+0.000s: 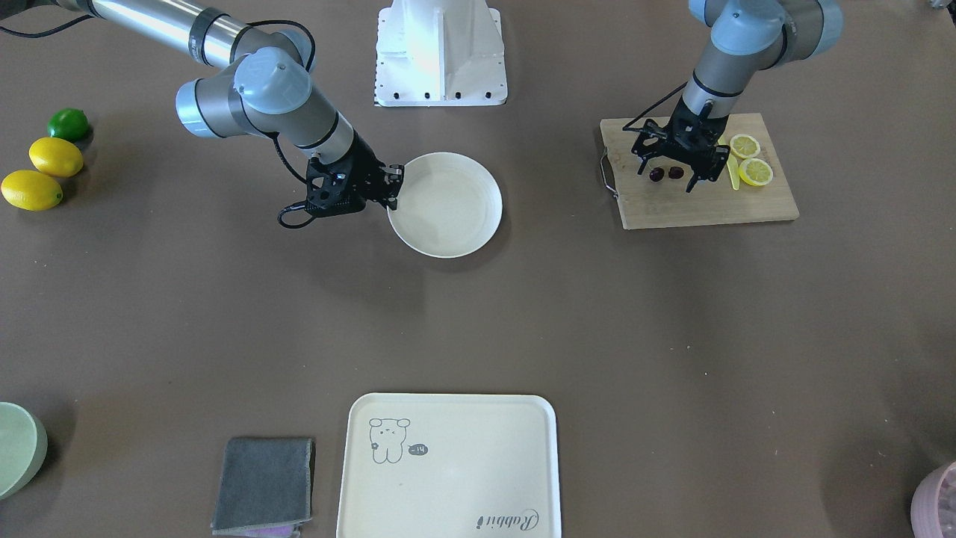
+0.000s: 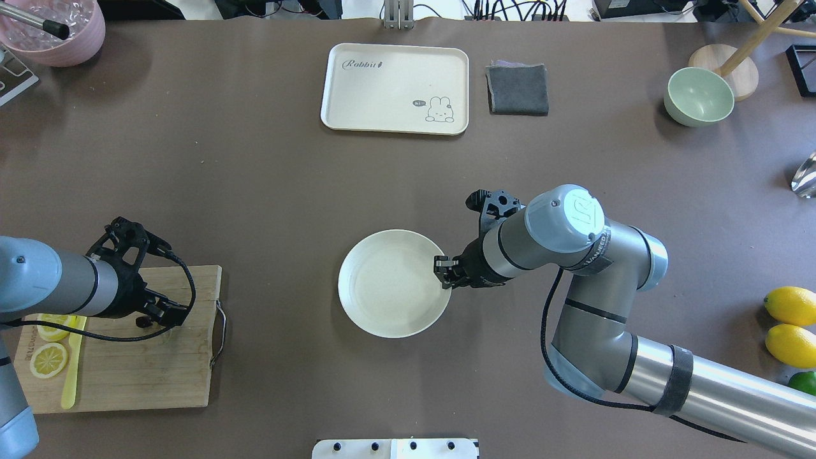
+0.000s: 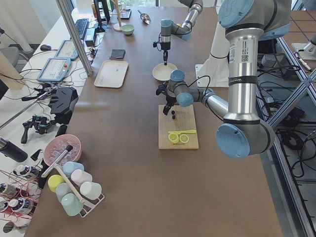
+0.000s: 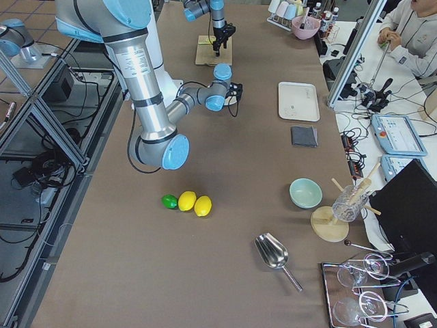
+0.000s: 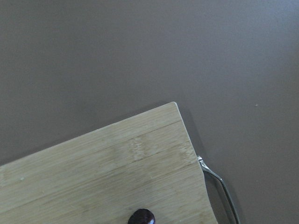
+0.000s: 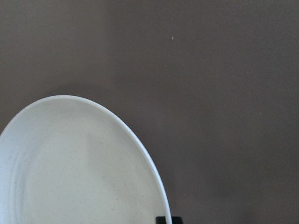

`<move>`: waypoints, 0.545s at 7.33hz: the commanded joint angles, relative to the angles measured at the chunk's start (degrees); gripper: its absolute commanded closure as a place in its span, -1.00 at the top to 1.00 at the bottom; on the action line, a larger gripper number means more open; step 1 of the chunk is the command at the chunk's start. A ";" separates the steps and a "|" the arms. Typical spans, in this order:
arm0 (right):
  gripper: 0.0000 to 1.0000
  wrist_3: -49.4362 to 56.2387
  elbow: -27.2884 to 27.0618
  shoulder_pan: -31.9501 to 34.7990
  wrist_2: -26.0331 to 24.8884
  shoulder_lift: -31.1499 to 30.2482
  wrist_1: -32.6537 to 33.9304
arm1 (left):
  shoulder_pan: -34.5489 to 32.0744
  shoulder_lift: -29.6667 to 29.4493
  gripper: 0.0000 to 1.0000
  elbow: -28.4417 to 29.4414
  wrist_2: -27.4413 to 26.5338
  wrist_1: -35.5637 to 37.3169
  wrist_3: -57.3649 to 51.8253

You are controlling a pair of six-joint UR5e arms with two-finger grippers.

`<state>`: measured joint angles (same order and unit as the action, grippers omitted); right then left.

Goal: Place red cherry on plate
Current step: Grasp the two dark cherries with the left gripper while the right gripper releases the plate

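Observation:
The red cherry, two small dark round fruits, lies on the wooden cutting board. My left gripper hangs open just above it, one finger on each side of the pair. In the left wrist view only the top of one cherry shows at the bottom edge. The round cream plate sits mid-table with nothing on it. My right gripper is shut on the rim on the robot's right side. In the right wrist view the plate rim runs down to a black fingertip.
Lemon slices and a yellow knife lie on the board beside the cherry. Two lemons and a lime sit at the robot's far right. A rabbit-print tray, grey cloth and green bowl line the far edge.

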<state>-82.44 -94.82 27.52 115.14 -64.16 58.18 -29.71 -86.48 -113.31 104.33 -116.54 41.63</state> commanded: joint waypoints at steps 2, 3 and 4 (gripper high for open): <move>0.67 0.00 -0.01 -0.19 -0.01 0.18 -0.08 | 0.53 0.17 0.53 0.91 0.00 -1.59 0.21; 0.99 0.00 -0.18 -0.10 -0.79 0.27 -0.09 | 0.53 0.34 0.50 0.82 0.26 -1.67 0.21; 1.00 0.00 -0.45 -0.10 -1.06 0.27 -0.09 | 0.97 0.34 0.49 0.81 0.43 -1.59 0.38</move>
<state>-82.44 -94.99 27.38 114.57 -63.95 58.11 -29.09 -86.21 -112.45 104.53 -118.14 41.85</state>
